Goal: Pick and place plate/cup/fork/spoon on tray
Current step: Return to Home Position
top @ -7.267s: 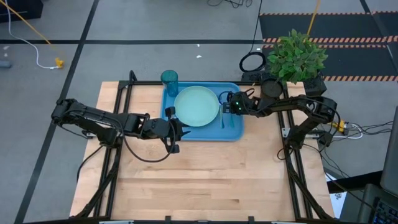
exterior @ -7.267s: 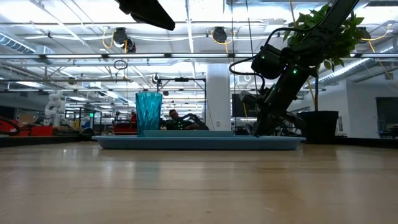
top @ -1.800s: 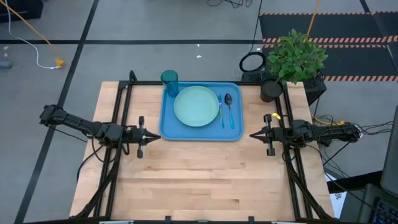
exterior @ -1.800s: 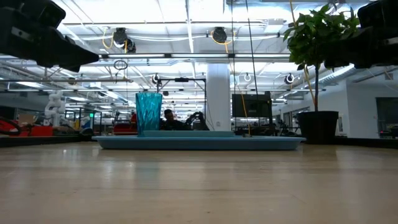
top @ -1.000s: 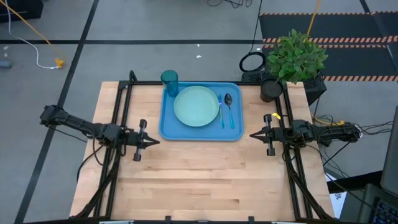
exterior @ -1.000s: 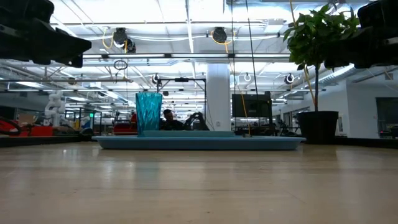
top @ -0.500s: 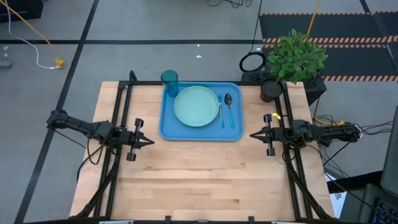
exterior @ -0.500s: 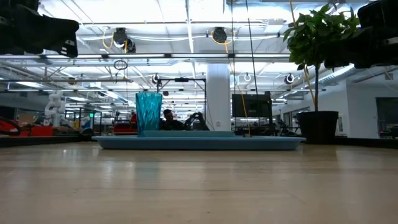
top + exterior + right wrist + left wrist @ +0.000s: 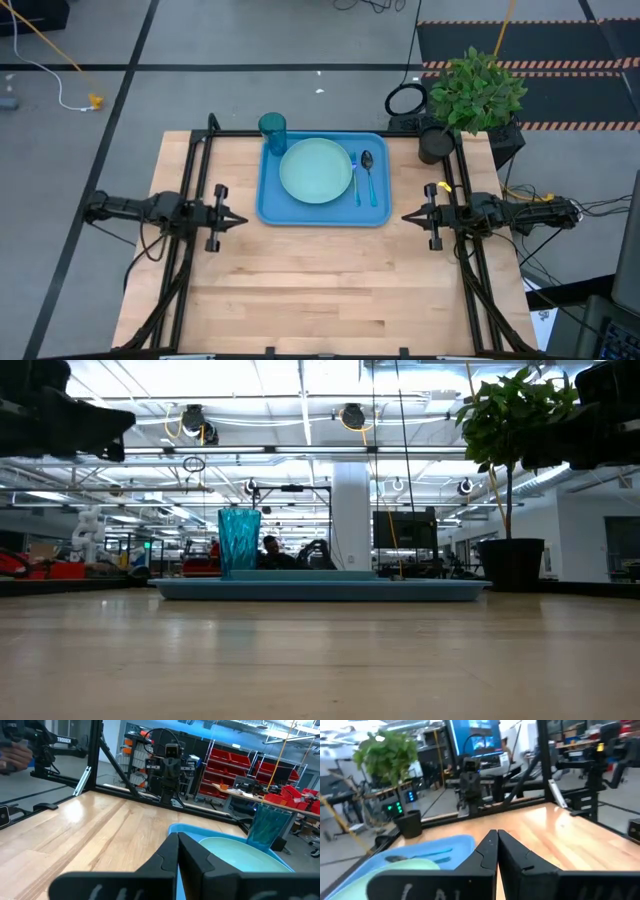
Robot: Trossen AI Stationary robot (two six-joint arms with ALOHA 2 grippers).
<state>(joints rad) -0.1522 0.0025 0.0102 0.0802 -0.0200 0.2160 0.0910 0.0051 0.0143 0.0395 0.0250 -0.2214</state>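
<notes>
Left gripper frame left, right gripper frame right, both level, fingers pressed together, empty. Tray between them, upper centre, holding plate, cup, fork, spoon.

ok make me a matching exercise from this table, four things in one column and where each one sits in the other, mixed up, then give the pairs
Things:
1. plate
2. cup
3. fork
4. spoon

Places:
A. at the tray's far left corner
B. nearest the tray's right edge, dark bowl toward the far side
C. in the middle of the tray
D. between the plate and the spoon

Pairs: 1-C, 2-A, 3-D, 4-B

Both arms wait off the tray: the left gripper shut to its left, the right gripper shut to its right.
</notes>
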